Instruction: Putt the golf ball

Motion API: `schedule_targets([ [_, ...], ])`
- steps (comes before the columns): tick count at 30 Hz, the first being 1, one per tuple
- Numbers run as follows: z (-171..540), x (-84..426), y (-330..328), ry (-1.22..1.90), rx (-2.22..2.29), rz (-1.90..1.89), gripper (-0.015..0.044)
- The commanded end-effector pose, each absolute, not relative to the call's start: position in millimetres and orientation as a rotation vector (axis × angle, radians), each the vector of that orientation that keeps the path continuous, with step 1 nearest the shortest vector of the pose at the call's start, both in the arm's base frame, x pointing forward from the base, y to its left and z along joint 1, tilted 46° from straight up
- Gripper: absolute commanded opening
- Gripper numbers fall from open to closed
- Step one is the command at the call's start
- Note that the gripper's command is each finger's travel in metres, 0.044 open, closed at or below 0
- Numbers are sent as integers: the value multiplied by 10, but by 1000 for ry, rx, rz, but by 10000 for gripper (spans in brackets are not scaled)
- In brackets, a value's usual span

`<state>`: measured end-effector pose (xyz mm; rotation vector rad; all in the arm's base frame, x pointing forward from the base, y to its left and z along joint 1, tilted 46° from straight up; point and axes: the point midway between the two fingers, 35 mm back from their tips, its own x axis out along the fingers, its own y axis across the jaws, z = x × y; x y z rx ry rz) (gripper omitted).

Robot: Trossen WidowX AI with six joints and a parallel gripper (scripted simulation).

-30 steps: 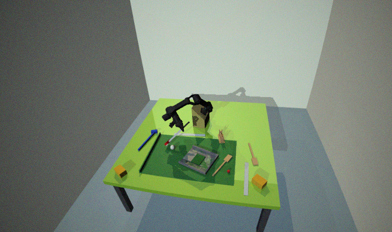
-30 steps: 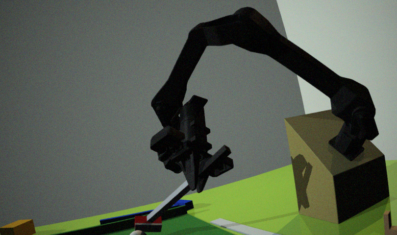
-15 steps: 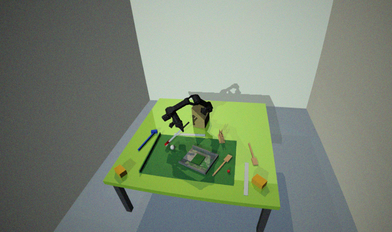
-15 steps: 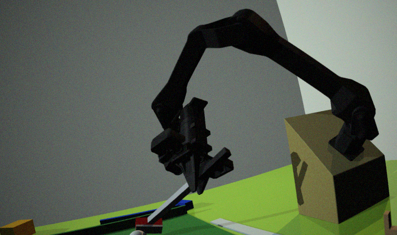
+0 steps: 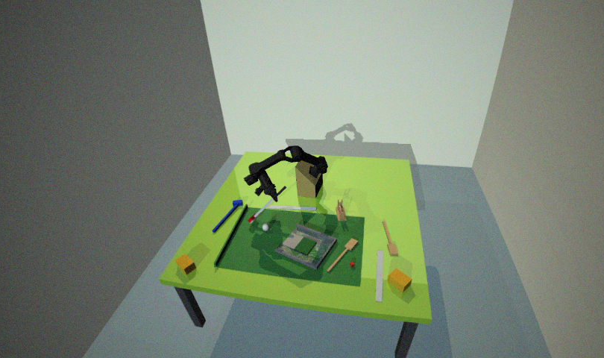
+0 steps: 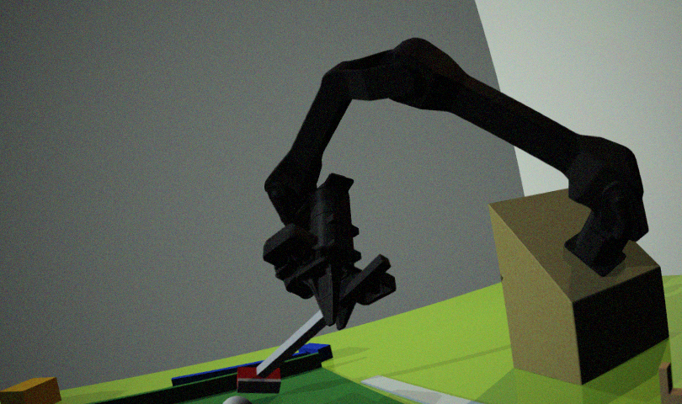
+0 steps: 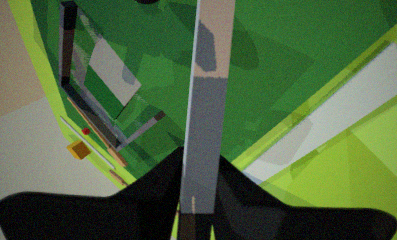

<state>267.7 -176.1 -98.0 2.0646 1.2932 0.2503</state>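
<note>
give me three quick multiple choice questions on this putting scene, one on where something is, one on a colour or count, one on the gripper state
1. Where does the golf ball lie?
A. on the dark green mat, just ahead of the red putter head
B. on the raised green
C. beside the orange block at the table's right corner

2. How many orange blocks are on the table?
A. one
B. two
C. four

3. What is the state of the gripper?
A. open above the mat
B. shut on nothing
C. shut on the red putter's shaft

Answers:
1. A, in the top view the white ball sits on the mat close to the putter head, well short of the raised green.
2. B, one orange block sits near the left front corner and another near the right front corner.
3. C, the pale shaft runs out from between the closed fingers down to the red head.
</note>
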Motion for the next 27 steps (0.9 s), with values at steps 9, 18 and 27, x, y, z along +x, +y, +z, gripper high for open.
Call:
schedule_targets([
  [9,-555,3045,-1459,1289,2050,199,0],
  [18,199,3358,-728,1285,2056,254,0],
  [27,506,3407,-711,1287,2058,264,0],
])
